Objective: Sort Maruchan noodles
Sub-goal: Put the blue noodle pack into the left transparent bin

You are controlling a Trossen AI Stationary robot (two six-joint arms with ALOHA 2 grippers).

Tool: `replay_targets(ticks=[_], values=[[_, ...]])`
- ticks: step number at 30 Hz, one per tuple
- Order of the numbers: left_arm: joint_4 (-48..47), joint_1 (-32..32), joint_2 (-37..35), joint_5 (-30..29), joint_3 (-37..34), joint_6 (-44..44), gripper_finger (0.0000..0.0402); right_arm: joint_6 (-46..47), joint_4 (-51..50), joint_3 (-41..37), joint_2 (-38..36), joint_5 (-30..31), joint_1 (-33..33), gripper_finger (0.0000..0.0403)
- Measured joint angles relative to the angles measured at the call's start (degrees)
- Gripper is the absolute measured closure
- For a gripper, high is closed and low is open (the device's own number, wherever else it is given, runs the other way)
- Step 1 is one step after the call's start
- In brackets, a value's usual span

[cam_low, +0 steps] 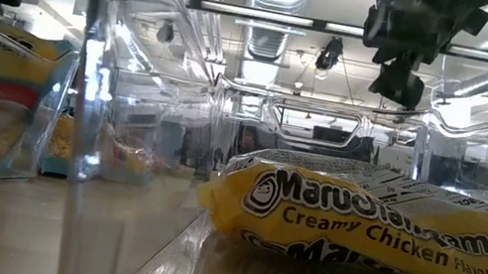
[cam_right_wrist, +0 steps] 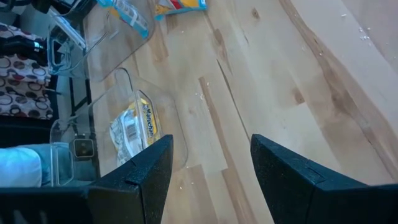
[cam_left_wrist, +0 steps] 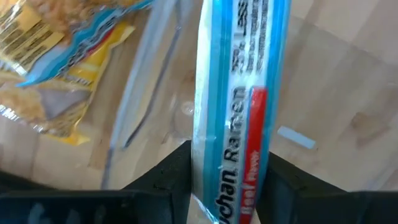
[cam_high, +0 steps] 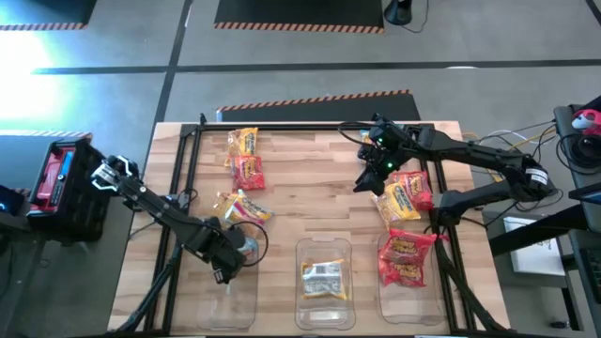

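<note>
We see the left gripper low over the near left part of the pale wooden table, just at the far rim of the clear rectangular plastic bin on the left. Between its two dark fingers stands a pale blue crinkly ramen packet, edge-on, with red and white lettering. The fingers sit against both faces of it, so we read it as gripped, though the hold looks loose. Just beside this gripper, on its far side, lies a yellow and blue ramen packet flat on the wood.

The right gripper hovers above the table's far right part, its fingers spread apart with nothing between them. Directly to its outer side lies a red and yellow packet pile, two or three overlapping. Nearer the table's front edge from it, the clear plastic bin on the right holds red ramen packets. The clear middle bin holds a yellow Creamy Chicken ramen packet, which the low view shows lying flat.

Well apart from both grippers, toward the far left of the table, two more yellow and red packets lie touching one another.
</note>
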Motion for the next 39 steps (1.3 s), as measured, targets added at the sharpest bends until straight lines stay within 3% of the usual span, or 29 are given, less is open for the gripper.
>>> replay_targets(ticks=[8,11,18,24,30,35,39], values=[[-2.08,-0.01,-1.20,0.33,0.00,-2.36,0.0240,1.33,0.02,0.00,0.00,0.00,0.00,0.0200],[-2.92,0.00,-1.30,3.77,0.00,-2.54,0.0227,1.30,0.07,0.00,0.00,0.00,0.00,0.0200],[-4.41,-0.11,-2.51,4.24,0.50,-5.38,0.0221,0.76,0.17,0.00,0.00,0.00,0.00,0.0200],[-9.74,0.01,-3.59,-1.35,6.60,-6.12,0.0221,0.76,0.19,-0.34,0.00,0.00,0.00,0.0200],[-18.03,0.48,-3.59,-11.24,13.43,-11.35,0.0221,0.78,0.11,-1.19,0.00,0.00,0.00,0.0200],[-15.77,1.24,-3.61,-19.70,13.93,-19.40,0.0221,1.17,0.08,-1.65,0.00,2.36,0.00,0.0200],[-15.11,2.71,-3.68,-19.91,11.82,-25.96,0.0222,2.03,0.05,-1.66,0.00,4.52,-0.02,0.0200]])
